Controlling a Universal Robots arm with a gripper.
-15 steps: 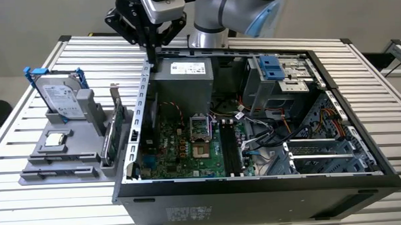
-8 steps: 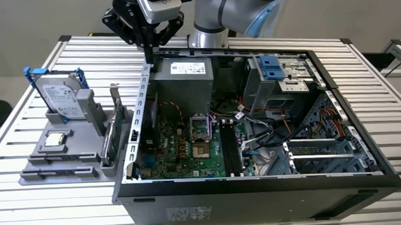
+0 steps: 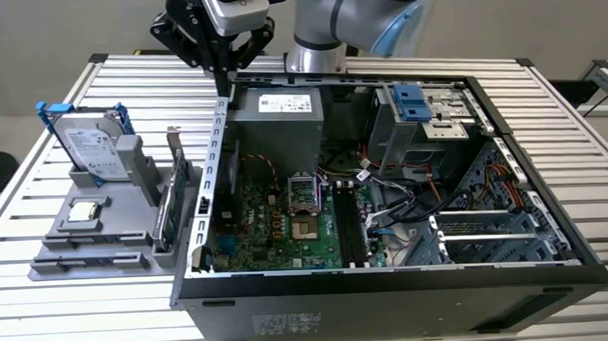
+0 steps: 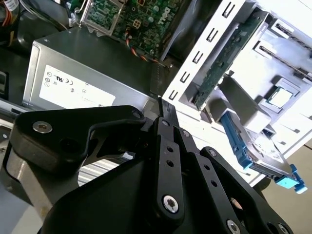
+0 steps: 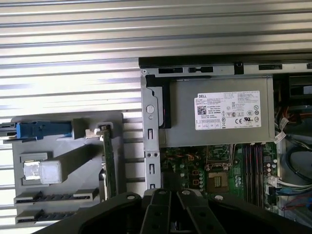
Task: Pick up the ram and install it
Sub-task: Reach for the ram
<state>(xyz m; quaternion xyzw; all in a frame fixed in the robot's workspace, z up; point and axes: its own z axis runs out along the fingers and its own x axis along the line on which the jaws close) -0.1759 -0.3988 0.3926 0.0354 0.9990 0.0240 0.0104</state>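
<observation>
One gripper hangs tips-down at the far end of the case side wall; contact with the wall cannot be told. In the second wrist view the gripper has its black fingers pressed together at the tips. No ram shows between them.

Just beside the tips, inside the case, lies the grey power supply. Beyond it is the green motherboard with a socket and black memory slots. The slots are well apart from the gripper.

Outside the wall, toward the exterior view's left, a grey holder rests on the slatted table. A green card stands upright at the holder's case-side edge. A hard drive in blue brackets leans at the far end. A small square chip lies flat nearer the front.
</observation>
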